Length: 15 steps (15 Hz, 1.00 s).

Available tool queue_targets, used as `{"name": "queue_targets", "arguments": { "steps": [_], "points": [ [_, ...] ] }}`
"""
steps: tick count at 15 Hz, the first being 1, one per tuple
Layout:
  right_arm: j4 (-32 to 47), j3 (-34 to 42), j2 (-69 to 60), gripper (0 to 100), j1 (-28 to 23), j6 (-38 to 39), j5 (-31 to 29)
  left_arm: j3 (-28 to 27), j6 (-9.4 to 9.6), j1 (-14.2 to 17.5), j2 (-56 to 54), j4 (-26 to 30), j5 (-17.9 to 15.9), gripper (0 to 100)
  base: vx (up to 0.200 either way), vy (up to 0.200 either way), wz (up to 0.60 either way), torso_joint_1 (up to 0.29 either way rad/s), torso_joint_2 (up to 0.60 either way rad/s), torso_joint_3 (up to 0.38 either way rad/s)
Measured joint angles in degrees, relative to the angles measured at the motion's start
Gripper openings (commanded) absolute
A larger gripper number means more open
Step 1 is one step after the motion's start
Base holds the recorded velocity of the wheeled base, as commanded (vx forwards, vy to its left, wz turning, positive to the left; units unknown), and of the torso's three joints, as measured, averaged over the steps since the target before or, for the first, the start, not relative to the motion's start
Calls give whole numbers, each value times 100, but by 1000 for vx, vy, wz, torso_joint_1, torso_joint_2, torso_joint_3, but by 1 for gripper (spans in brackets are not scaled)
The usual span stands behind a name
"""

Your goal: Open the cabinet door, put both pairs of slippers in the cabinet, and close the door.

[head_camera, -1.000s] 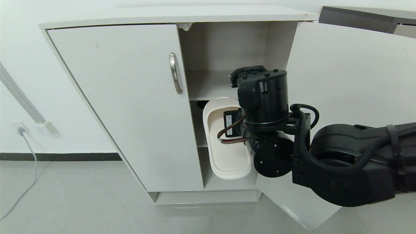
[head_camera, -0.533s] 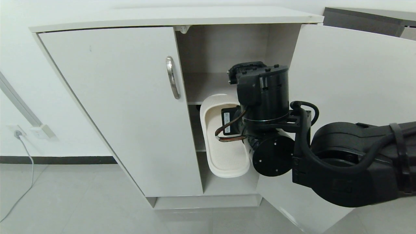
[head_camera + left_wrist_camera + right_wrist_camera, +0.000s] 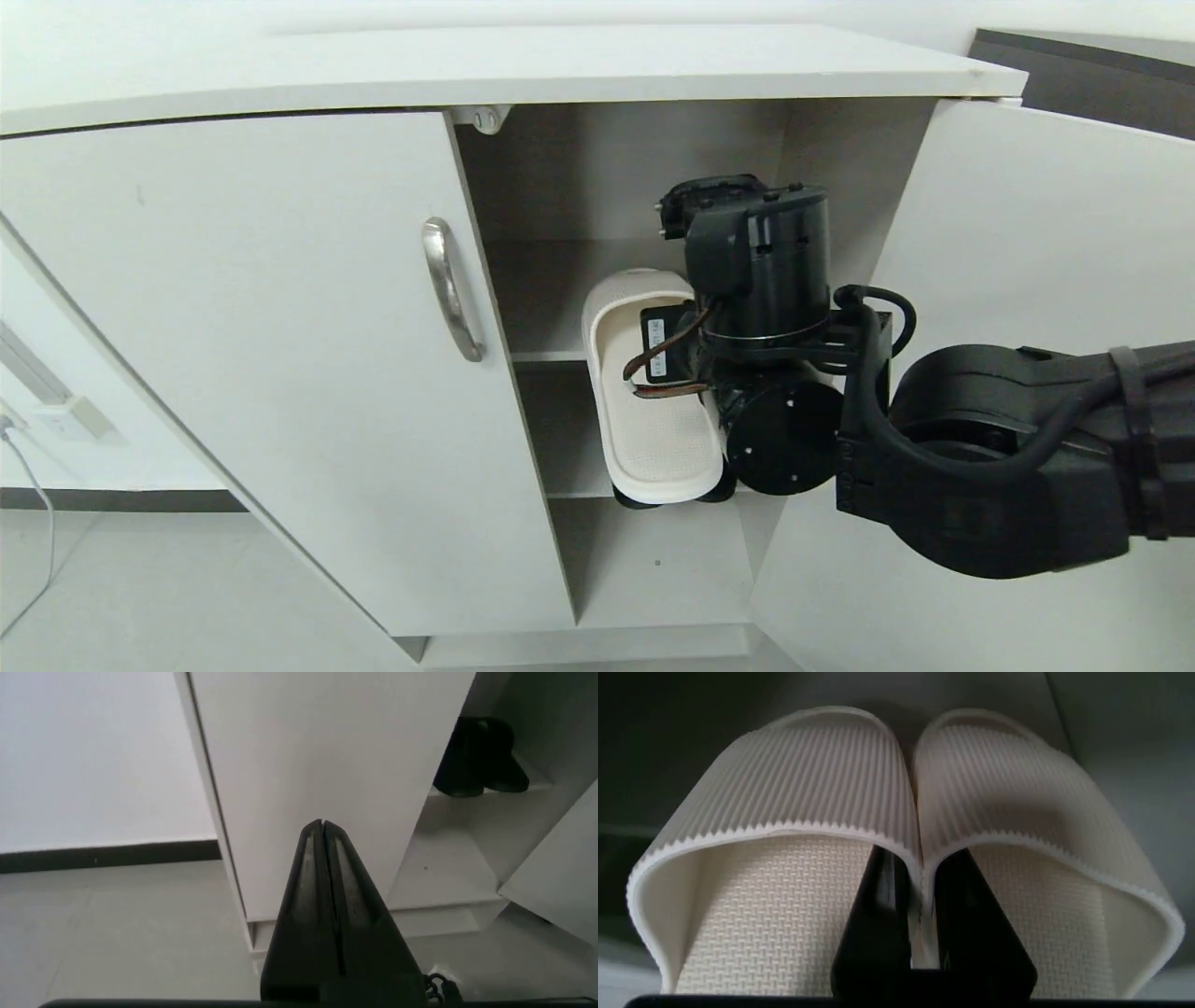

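Right wrist view: my right fingers [image 3: 878, 924] are clamped on the white slippers [image 3: 813, 793], pinching their two inner walls together, toes pointing into the cabinet [image 3: 560, 65]. The pair hangs at the cabinet's open half, in front of a shelf [image 3: 546, 357]. To place them well, I judge I should level the soles, push in past the shelf edge, then let go (so the door [image 3: 1027, 280] can shut). My left fingers [image 3: 313, 859] are pressed together, outside the cabinet. A dark pair [image 3: 481, 756] seems to sit inside it.

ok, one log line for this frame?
right hand: shut on pair of cream ribbed slippers | slippers: held at white cabinet opening | left hand: shut, empty
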Motion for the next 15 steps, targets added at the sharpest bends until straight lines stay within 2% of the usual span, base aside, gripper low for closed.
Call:
{"name": "queue_targets", "arguments": {
  "steps": [5, 9, 15],
  "points": [
    [-9, -251, 222, 0, -135, -63, 38, 0, 0, -4, 0, 4, -2, 0, 0, 0, 0, 0, 0, 0],
    [44, -808, 528, 0, -315, -90, 68, 0, 0, -2, 0, 2, 0, 0, 0, 0, 0, 0, 0, 0],
    [651, -1694, 931, 0, -452, -82, 82, 0, -9, -2, 0, 2, -2, 0, 0, 0, 0, 0, 0, 0]
  ]
}}
